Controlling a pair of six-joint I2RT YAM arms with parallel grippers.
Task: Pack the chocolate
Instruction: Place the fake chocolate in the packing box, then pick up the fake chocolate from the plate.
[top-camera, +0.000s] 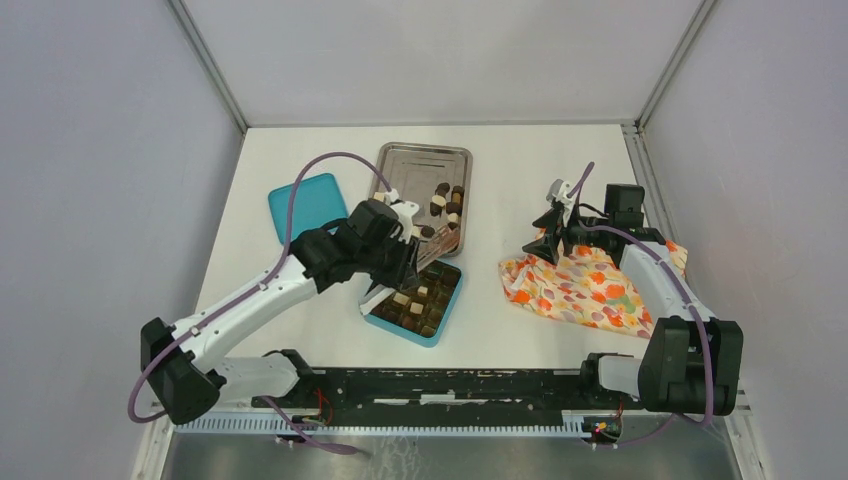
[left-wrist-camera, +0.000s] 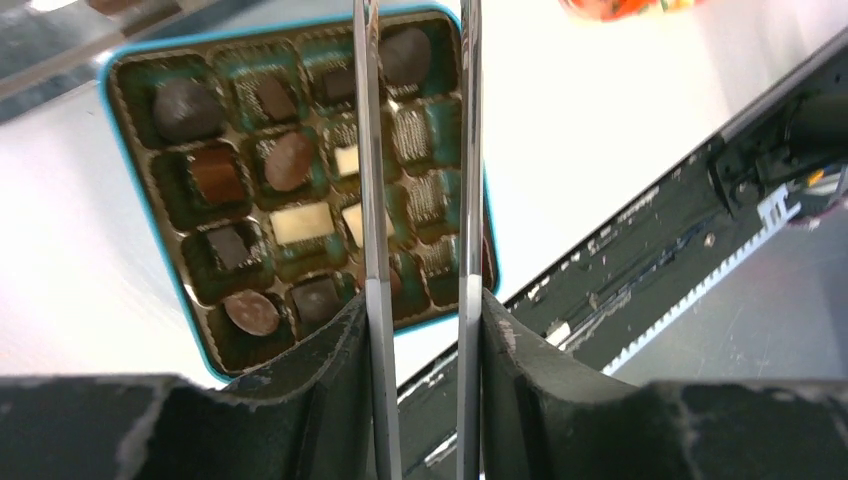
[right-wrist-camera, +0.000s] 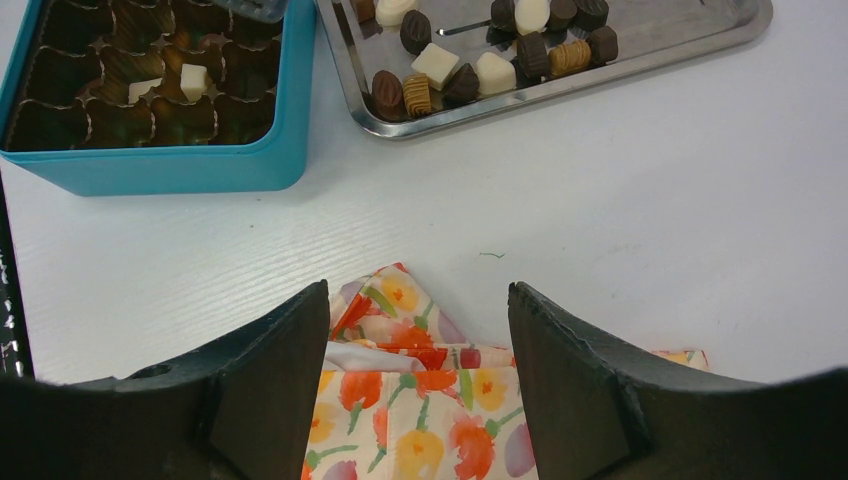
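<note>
Chocolate pieces (top-camera: 445, 205), dark, mid-brown and cream, lie loose in the steel tray (top-camera: 420, 160); the right wrist view shows the pieces (right-wrist-camera: 480, 60) and the tray (right-wrist-camera: 650, 45) too. More chocolate (left-wrist-camera: 290, 160) fills many cells of the teal box (left-wrist-camera: 130, 170). My left gripper (left-wrist-camera: 420, 300) hovers above that box (top-camera: 440, 325), shut on thin metal tongs (left-wrist-camera: 372, 200). The tong blades stand apart with nothing seen between them, and their tips are out of view. My right gripper (right-wrist-camera: 420, 290) is open and empty, low over the floral cloth (right-wrist-camera: 420, 400).
The teal lid (top-camera: 305, 205) lies left of the tray. The orange floral cloth (top-camera: 580, 285) is spread at the right under the right arm (top-camera: 553, 225). A black rail (top-camera: 450, 385) runs along the near edge between the arm bases.
</note>
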